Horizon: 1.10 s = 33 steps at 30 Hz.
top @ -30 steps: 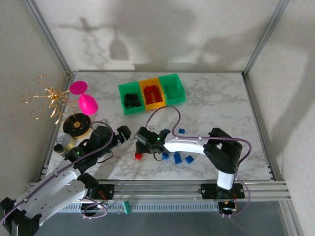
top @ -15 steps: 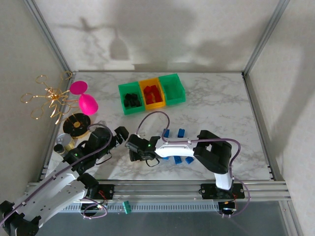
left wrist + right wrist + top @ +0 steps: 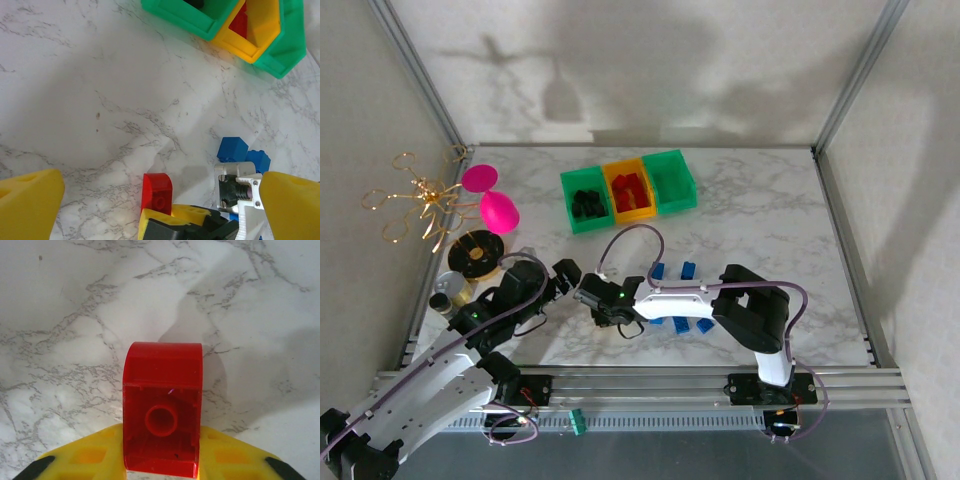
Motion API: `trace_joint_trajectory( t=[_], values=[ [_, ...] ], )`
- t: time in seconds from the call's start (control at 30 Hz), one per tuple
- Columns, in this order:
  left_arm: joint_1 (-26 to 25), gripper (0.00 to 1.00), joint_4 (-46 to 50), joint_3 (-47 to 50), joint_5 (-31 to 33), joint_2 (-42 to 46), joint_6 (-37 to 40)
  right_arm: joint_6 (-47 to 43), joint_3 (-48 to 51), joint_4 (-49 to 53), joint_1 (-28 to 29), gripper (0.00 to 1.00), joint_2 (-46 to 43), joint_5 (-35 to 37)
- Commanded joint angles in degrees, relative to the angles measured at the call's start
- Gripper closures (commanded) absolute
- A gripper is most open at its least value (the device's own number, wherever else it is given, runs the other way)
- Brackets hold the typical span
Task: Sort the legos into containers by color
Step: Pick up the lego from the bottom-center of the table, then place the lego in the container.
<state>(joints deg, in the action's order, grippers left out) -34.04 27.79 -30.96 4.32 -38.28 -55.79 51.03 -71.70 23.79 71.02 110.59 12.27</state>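
My right gripper (image 3: 162, 460) is shut on a red lego (image 3: 162, 412), its yellow fingers (image 3: 95, 455) pressed to both sides just above the marble. From above, the right gripper (image 3: 596, 304) sits at the near middle. The left gripper (image 3: 563, 276) hovers open just left of it, its yellow fingers (image 3: 30, 205) far apart with the red lego (image 3: 157, 190) ahead between them. Several blue legos (image 3: 657, 271) lie right of the grip. The containers (image 3: 590, 227) stand at the back: black legos (image 3: 585, 204) in the left green bin, red ones (image 3: 630, 190) in the orange bin.
A pink goblet toy (image 3: 498, 210), a gold wire ornament (image 3: 420, 195), a black-and-gold disc (image 3: 475, 253) and a small can (image 3: 448, 292) crowd the left edge. Metal frame posts (image 3: 840, 100) mark the back corners. Two blue bricks (image 3: 232, 149) lie beside the right wrist.
My right gripper swung left and down onto the red lego and closed on it. The left gripper stayed open and barely moved.
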Motion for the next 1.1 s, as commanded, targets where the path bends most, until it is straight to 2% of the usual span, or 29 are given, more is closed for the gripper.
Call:
trace_joint_trajectory(
  t=[0.0, 0.2, 0.47, 0.6, 0.8, 1.07],
  values=[
    [-0.4, 0.0, 0.5, -0.1, 0.8, 0.2, -1.2, -0.5, -1.0, 2.0, -0.1, 0.74, -1.4, 2.4],
    [-0.4, 0.0, -1.2, -1.9, 0.3, -0.9, -0.3, -2.7, 1.6, 1.9, -3.7, 0.75, -8.9, 4.3],
    [-0.3, 0.0, -7.1, -4.1, -0.3, -6.0, 1.5, -13.7, 1.8, -1.2, -15.0, 0.74, -13.0, 6.9],
    [-0.3, 0.0, -11.7, -5.3, -0.1, -9.1, 2.3, -20.0, -2.3, -5.3, -21.3, 0.74, -9.5, 5.2],
    [-0.4, 0.0, -17.2, -7.3, 0.5, -15.2, 3.4, -29.3, -13.8, -8.0, -25.0, 0.73, 0.2, 7.8],
    [-0.2, 0.0, -20.0, -9.9, 0.7, -20.5, 5.1, -33.7, -26.2, -8.6, -30.2, 0.71, 10.7, 6.4]
  ],
)
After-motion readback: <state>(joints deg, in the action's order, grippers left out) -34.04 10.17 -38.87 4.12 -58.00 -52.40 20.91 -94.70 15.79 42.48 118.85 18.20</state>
